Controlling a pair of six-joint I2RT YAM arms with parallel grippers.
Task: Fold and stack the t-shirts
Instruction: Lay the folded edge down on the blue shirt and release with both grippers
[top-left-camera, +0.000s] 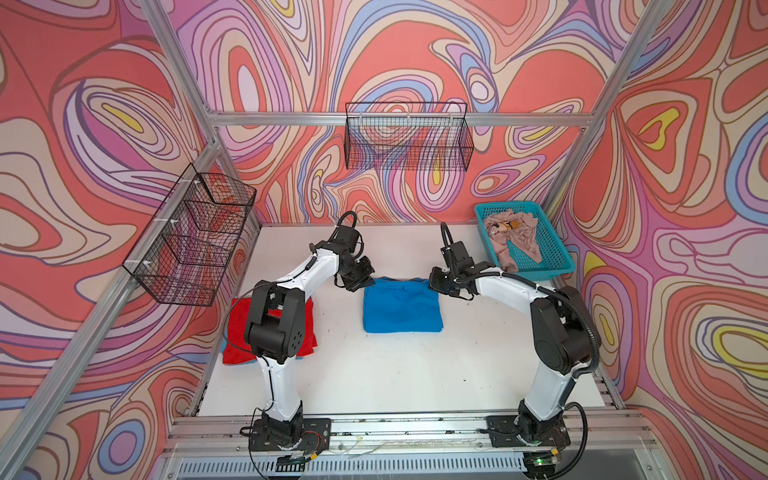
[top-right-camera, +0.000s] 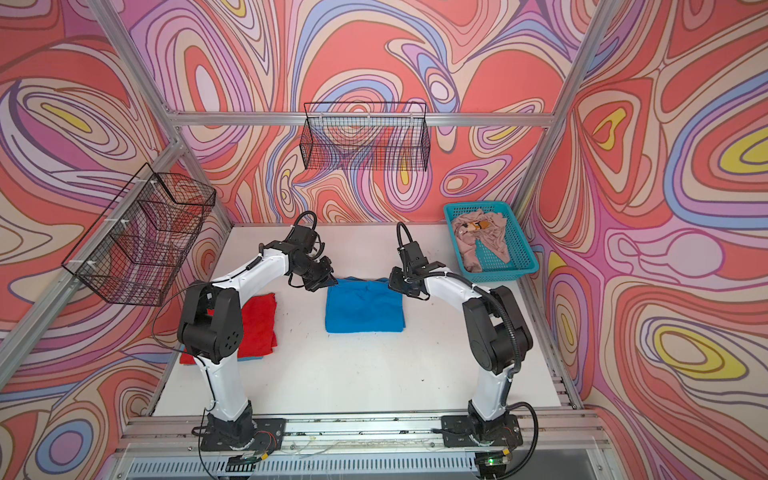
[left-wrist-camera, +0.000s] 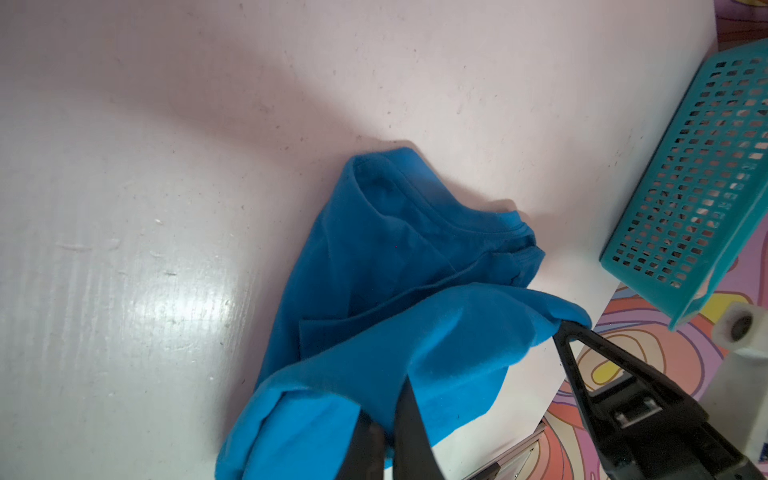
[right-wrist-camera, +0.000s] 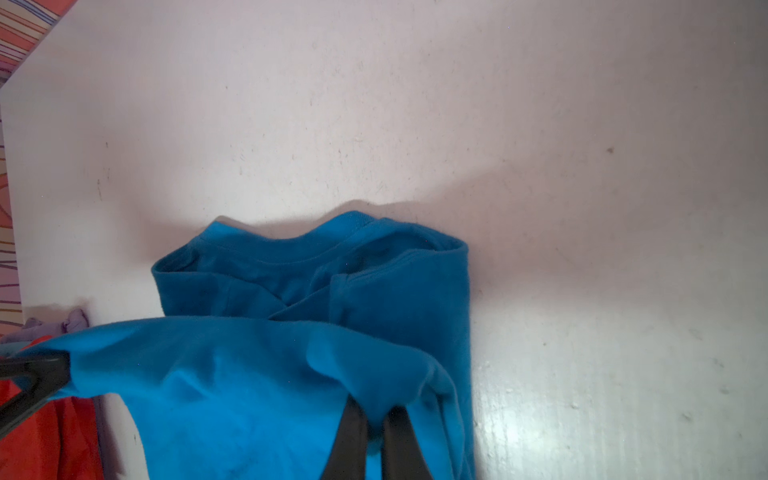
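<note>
Pinching blue t-shirt (top-left-camera: 401, 309) edge: left pincer (top-left-camera: 369, 284), right pincer (top-left-camera: 432, 285); table (top-left-camera: 399, 249) beyond.

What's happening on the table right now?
The left arm and right arm each have their jaws shut on a corner of the blue t-shirt, holding a folded-over layer just above its collar end, mid-table. The red t-shirt lies folded at the left. The beige t-shirt sits crumpled in the turquoise basket, not yet folded.
</note>
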